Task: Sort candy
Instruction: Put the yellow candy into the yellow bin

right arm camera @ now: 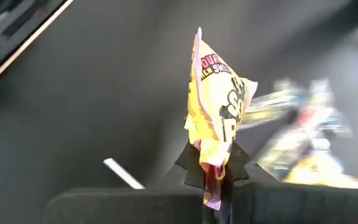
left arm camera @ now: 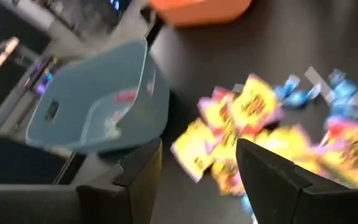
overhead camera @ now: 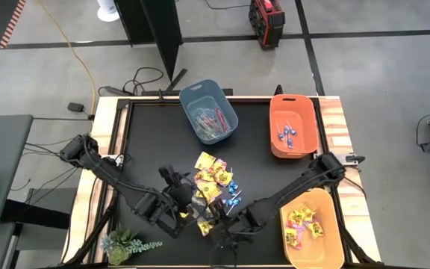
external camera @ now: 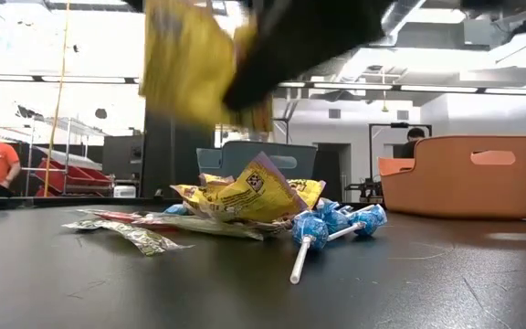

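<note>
A pile of candy (overhead camera: 213, 178) lies mid-table: yellow packets (external camera: 245, 194), blue lollipops (external camera: 331, 222) and clear-wrapped sticks (external camera: 135, 230). My right gripper (right arm camera: 218, 177) is near the table's front edge, just in front of the pile, shut on one yellow packet (right arm camera: 219, 106), which the low view shows raised above the pile (external camera: 194, 64). My left gripper (left arm camera: 197, 168) hovers open at the pile's left side (overhead camera: 185, 190), with nothing between its fingers. My right gripper pinches the yellow packet by one crumpled end (right arm camera: 214, 163) between its two fingers. The rest of the packet stands out beyond the fingertips. The packet is lifted clear of the table and the pile (external camera: 194, 64).
A blue-grey bin (overhead camera: 208, 110) holding clear-wrapped sticks stands at the far middle. An orange bin (overhead camera: 293, 125) with lollipops is at the far right. A yellow-orange bin (overhead camera: 312, 228) with yellow packets is at the near right. A small plant (overhead camera: 125, 243) sits at the near left corner.
</note>
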Robot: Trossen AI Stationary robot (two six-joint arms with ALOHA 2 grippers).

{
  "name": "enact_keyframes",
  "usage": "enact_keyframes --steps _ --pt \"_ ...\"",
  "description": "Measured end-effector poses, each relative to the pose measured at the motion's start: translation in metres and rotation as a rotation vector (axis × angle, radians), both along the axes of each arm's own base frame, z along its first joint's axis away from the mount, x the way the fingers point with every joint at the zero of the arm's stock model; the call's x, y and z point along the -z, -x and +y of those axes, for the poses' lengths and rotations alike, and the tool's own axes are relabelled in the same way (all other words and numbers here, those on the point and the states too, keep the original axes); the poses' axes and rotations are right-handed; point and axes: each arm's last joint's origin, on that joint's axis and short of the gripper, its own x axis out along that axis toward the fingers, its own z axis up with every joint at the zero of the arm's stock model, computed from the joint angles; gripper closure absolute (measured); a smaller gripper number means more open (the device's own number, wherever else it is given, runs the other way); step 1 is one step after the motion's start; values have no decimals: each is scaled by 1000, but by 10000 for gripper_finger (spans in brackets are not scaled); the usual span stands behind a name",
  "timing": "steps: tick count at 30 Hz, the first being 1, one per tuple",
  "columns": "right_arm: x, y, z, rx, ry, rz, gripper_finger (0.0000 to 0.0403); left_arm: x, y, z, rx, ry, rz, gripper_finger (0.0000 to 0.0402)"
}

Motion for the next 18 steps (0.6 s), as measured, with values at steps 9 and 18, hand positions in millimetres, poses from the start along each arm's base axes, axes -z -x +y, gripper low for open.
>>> enact_keyframes --steps 9,18 --pt "-56 27 16 -43 -38 -147 391 -33 -6 -50 352 43 -180 201" --pt "-75 47 32 -14 -23 -247 391 -47 -6 -87 792 81 -349 201"
